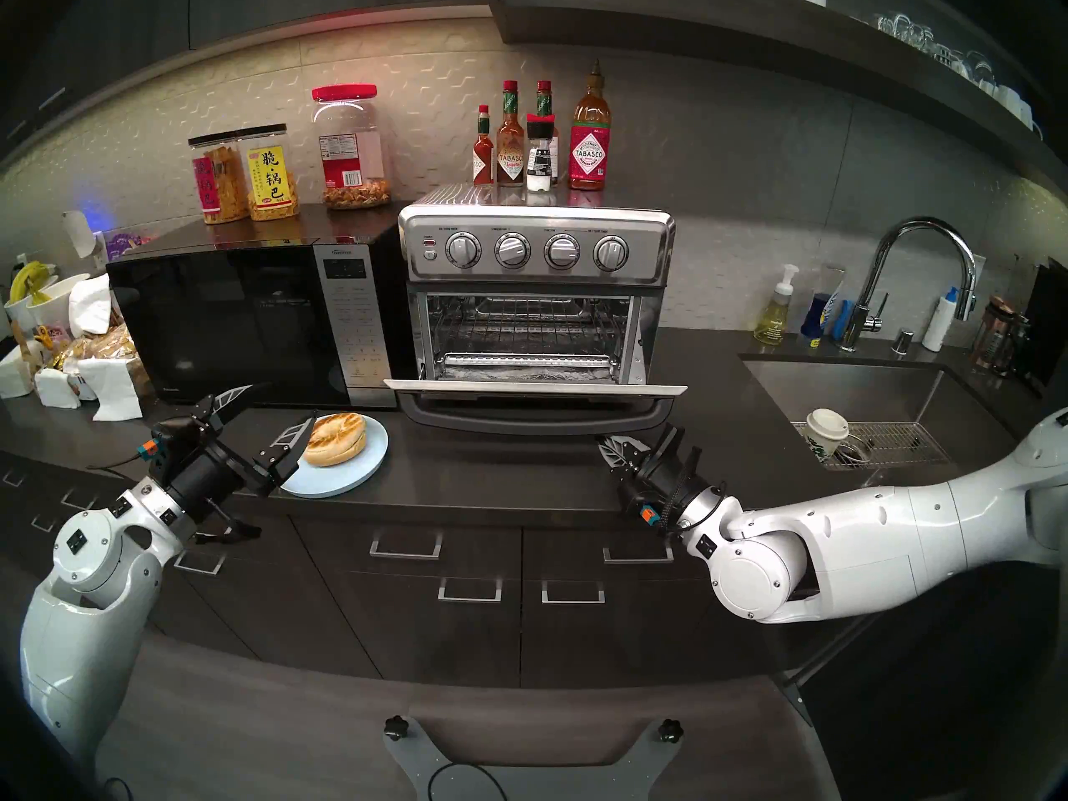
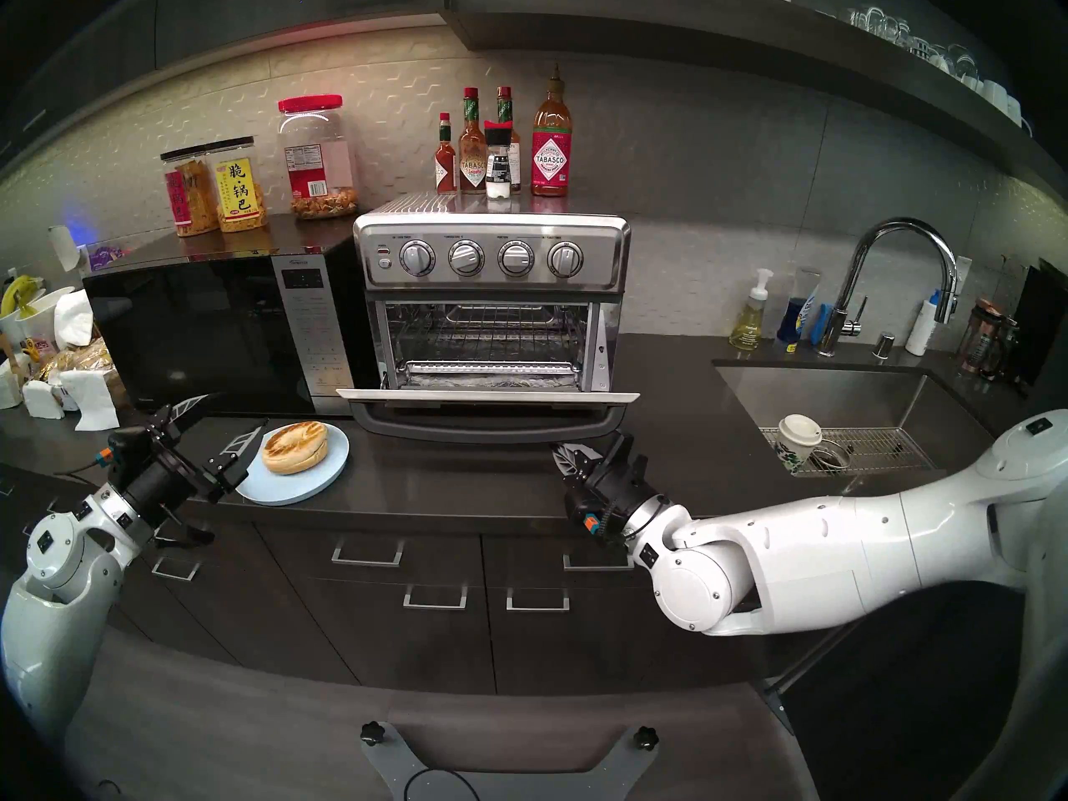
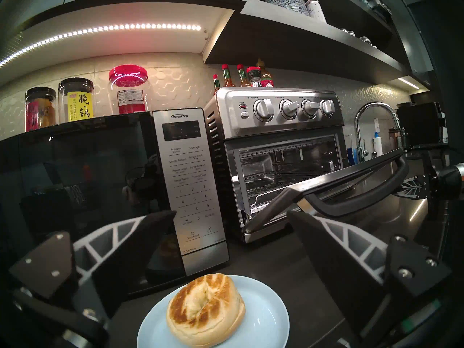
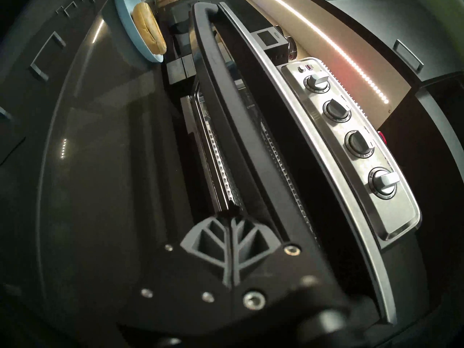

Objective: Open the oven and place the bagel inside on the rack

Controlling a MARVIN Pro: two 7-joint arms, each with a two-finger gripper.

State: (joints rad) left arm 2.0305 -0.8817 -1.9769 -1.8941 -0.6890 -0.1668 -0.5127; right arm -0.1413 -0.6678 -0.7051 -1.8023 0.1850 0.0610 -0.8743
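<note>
The oven (image 1: pixel 537 297) door is seen partly lowered, rack (image 1: pixel 529 326) bare; the bagel (image 1: pixel 335 438) is left on the blue plate (image 1: pixel 352 476) at near left, flanked by the wide-open left gripper (image 1: pixel 263 418), while the right gripper (image 1: pixel 615 450) is closed empty below the handle (image 1: pixel 534 421).

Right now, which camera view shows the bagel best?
The left wrist view: the bagel fills the foreground on the plate, with its toasted top clear. Both head views show it whole but small, behind the open left gripper. The right wrist view shows only its edge, far off.
</note>
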